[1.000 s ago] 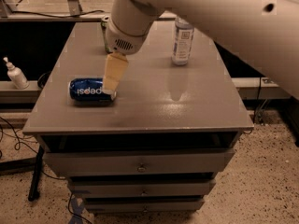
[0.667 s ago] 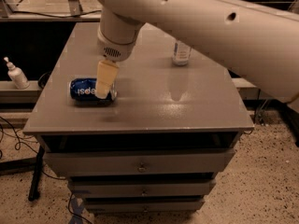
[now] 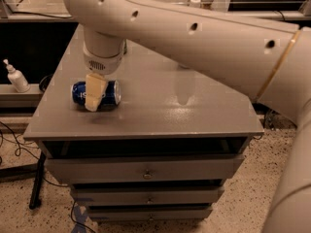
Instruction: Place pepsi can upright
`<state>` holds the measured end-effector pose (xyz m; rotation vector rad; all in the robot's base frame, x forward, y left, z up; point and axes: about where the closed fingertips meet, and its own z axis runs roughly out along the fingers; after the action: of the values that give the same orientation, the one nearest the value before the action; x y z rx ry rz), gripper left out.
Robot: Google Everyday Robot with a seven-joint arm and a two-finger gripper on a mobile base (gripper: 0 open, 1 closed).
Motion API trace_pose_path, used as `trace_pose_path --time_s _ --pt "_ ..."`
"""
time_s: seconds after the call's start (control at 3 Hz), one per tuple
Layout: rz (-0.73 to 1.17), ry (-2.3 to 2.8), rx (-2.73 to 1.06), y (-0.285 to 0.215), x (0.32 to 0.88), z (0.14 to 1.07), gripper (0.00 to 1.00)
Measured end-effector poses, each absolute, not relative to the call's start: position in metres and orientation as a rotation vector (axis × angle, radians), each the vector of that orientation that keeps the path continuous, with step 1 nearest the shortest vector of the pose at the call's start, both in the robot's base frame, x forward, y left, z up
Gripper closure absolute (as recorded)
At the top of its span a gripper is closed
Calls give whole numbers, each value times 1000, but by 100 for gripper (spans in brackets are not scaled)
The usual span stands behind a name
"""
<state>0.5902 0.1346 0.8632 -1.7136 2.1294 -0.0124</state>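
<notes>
Large white robot arm has swung further across the view and now covers most of the table's 12 o'clock side.

Grey metal drawer cabinet: top unchanged.

Gripper has shifted from the can's 3 o'clock end to its middle and come lower, sitting directly across the body. Whether it is clenched on the can or released cannot be told.

Small dark blue aluminium pepsi can has not moved: it lies on its side at the tabletop's 9 o'clock edge (long axis 9-to-3).

Judgement: approach still under way, grasp about to be made; lift and tipping upright not yet done.
</notes>
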Motion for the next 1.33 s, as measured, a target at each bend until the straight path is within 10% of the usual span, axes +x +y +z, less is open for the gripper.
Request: trace_pose_path --time_s 0.67,1.33 --pt "-9 2202 -1712 162 582 847 0" --pt "8 2207 -1701 169 579 841 36"
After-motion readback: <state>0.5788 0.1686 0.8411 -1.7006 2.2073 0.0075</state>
